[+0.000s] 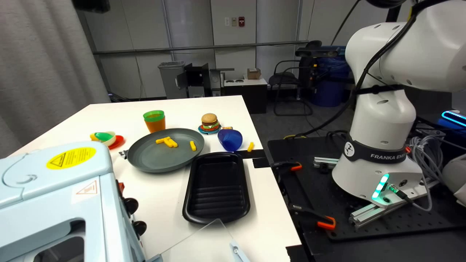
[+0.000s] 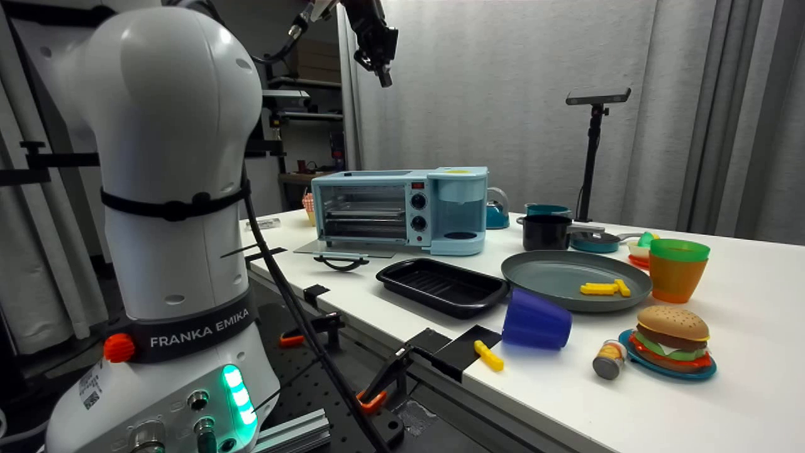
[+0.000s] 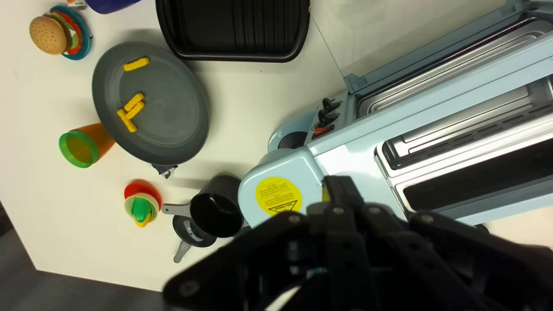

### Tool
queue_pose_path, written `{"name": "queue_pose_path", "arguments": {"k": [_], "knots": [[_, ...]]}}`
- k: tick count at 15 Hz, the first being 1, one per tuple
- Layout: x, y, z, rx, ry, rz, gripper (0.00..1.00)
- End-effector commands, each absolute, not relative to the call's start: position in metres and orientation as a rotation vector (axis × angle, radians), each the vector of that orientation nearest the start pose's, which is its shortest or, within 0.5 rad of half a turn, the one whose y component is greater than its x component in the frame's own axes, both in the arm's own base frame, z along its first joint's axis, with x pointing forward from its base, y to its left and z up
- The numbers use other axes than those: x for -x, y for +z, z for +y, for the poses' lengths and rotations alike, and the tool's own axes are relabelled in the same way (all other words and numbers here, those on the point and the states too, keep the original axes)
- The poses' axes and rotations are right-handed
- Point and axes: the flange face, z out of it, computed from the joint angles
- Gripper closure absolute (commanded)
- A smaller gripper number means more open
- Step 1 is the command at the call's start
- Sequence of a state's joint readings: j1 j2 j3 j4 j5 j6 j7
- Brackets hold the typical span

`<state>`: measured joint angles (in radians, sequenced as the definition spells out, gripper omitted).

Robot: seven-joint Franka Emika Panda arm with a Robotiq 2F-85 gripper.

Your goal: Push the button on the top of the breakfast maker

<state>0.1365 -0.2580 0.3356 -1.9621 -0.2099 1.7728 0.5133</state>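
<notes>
Seemingly for approach, the jointed black gripper [image 2: 385, 79], closed and empty, was held above the boxy mint-white breakfast maker [image 2: 409, 211] at left, with lowering needed.

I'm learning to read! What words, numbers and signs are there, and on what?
"FRANKA EMIKA": black band on robot base.
Round logo: same band.
Warning triangle: yellow label on breakfast maker, words too small.
Triangle: white sticker there, rest too small.
Too blurred: red wall box, base sticker.
Numbers: none readable.

Pale-blue breakfast maker [image 2: 405, 211], yellow label [image 3: 278, 194], 2 black knobs [image 2: 418, 201], grey pan [image 3: 168, 108], blue cup [image 2: 536, 319]
</notes>
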Motion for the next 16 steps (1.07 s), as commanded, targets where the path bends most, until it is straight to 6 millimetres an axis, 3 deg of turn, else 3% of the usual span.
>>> {"name": "queue_pose_path", "arguments": {"k": [1, 7, 16], "knots": [[-0.437, 0.586, 0.222, 3.36, -0.309, 0.021, 0.99], [-0.45, 0.583, 0.217, 3.348, -0.325, 0.035, 1.0], [-0.495, 0.564, 0.215, 3.317, -0.32, 0.049, 1.0]]}}
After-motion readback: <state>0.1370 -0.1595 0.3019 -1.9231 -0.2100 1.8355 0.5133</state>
